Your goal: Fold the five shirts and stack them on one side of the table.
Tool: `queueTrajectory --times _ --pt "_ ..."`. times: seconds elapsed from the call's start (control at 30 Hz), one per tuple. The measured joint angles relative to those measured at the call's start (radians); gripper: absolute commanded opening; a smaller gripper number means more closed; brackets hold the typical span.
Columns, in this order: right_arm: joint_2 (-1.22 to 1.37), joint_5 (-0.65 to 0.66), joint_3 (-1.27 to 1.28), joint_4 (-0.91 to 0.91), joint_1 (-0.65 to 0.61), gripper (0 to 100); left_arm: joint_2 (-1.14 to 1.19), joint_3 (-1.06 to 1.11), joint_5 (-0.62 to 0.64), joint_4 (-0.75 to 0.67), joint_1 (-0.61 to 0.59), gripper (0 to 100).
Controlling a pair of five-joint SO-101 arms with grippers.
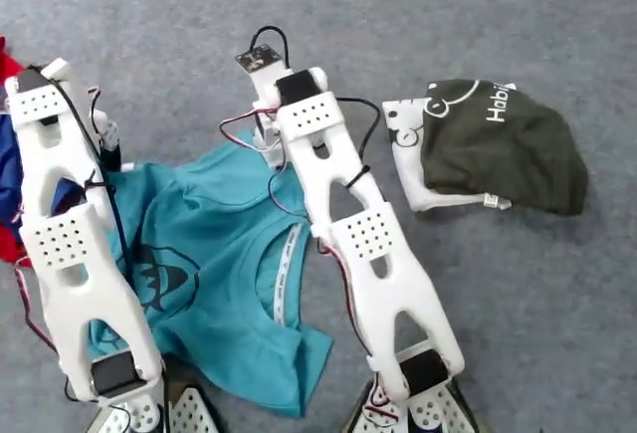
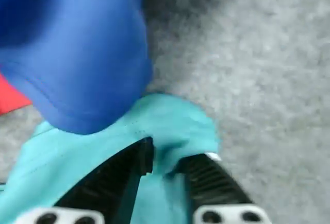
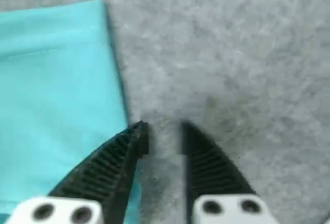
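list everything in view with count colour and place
teal shirt: 1, teal with dark print, spread under both arms
dark shirt: 1, dark olive and white, bundled at right
blue shirt: 1, blue, left edge by the teal shirt
red shirt: 1, red, left edge
table: 1, grey felt cover
left arm and right arm: 2, white, side by side
left gripper: 1, black fingers, closing on teal shirt fold
right gripper: 1, black fingers open, over bare table beside teal shirt

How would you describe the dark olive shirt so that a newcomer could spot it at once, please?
On the grey felt table, look right of the white right arm, away from the spread teal cotton shirt. The dark olive fabric shirt lies there, bundled; only it is dark with white print.
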Motion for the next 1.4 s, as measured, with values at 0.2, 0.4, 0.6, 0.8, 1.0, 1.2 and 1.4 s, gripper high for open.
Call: queueTrajectory --times 0.2,0.4,0.6,0.8,1.0,1.2,1.4 --pt "-0.091 0.026 0.103 0.002 0.101 1.4 -0.009 -0.052 -0.041 0.003 0.018 3" --pt "-0.354 0.063 0.393 0.002 0.160 2.5 -0.144 -0.084 -0.106 0.003 0.023 3" --pt "-0.517 -0.005 0.580 -0.043 0.046 31.5 -0.193 -0.071 -0.163 0.003 0.023 4" --pt "-0.443 -0.123 0.597 -0.120 -0.101 35.8 -0.193 -0.014 -0.279 0.003 0.009 22" --pt "-0.276 -0.132 0.560 -0.126 -0.137 4.2 -0.196 0.044 -0.299 0.003 -0.043 29" --pt "-0.236 -0.130 0.453 -0.011 -0.046 1.5 -0.321 0.118 -0.361 0.003 -0.107 29" --pt "-0.298 -0.075 0.595 -0.002 0.046 1.5 -0.462 0.293 -0.511 0.003 -0.110 29"
